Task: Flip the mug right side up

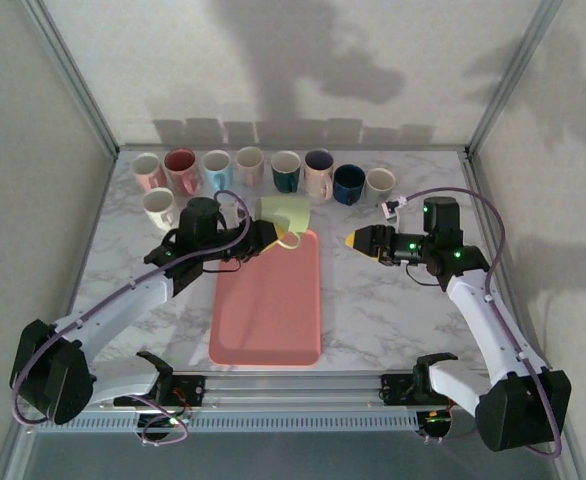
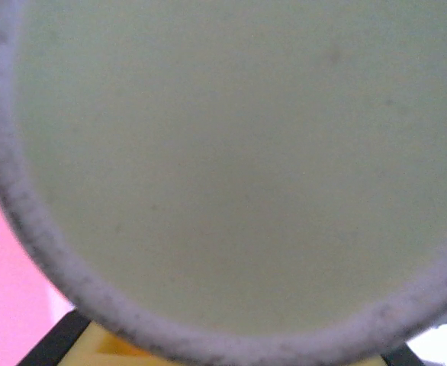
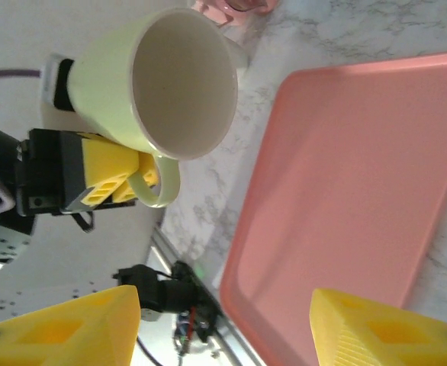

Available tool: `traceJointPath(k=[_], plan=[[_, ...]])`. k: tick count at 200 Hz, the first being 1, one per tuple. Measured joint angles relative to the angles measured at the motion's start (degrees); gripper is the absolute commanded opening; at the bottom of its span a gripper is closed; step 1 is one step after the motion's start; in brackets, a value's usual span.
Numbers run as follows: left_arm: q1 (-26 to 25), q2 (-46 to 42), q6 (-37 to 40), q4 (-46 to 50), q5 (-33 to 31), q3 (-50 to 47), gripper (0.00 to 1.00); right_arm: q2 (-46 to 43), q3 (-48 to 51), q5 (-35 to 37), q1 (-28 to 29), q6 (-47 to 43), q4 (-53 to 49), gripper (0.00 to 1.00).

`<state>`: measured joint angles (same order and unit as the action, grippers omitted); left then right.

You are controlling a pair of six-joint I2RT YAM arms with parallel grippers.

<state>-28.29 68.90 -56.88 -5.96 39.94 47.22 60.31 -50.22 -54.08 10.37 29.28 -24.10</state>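
Left end effector (image 1: 278,237) is closed tight on the handle of a pale green mug (image 1: 285,212), holding it on its side above the far end of the pink tray (image 1: 268,310), mouth facing right, a pose suited to rotating it upright. Right end effector (image 1: 359,241) hovers half open and empty over the table (image 1: 373,300), probably ready to help.

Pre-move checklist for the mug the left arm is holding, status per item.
1. Left gripper shut on mug at its handle: ok.
2. Mug lifted off the table: ok.
3. Mug upright: not ok, its mouth faces sideways toward the right arm.
4. Pink tray bare for set-down: ok.
5. Right gripper open, apart from mug: ok.
6. Gap to row of mugs behind: cannot tell.
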Motion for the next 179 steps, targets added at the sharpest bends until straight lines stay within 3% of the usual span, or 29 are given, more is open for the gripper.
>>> traceJointPath(k=[73, 135, 179], plan=[[-1.7, -1.0, -11.9, -14.8, -5.0, -5.1, 0.00, -0.6, -0.1, -2.3, 2.5, 9.9, 3.9, 0.64], [-3.8, -0.7, -13.6, -17.2, -5.5, -5.1, 0.00, 5.2, -0.5, -2.6, 8.7, 19.0, 11.8, 0.60], [-4.6, 0.0, -13.7, -17.5, -5.5, -5.1, 0.00, 9.3, -0.5, -2.4, 12.2, 27.3, 20.8, 0.64]])
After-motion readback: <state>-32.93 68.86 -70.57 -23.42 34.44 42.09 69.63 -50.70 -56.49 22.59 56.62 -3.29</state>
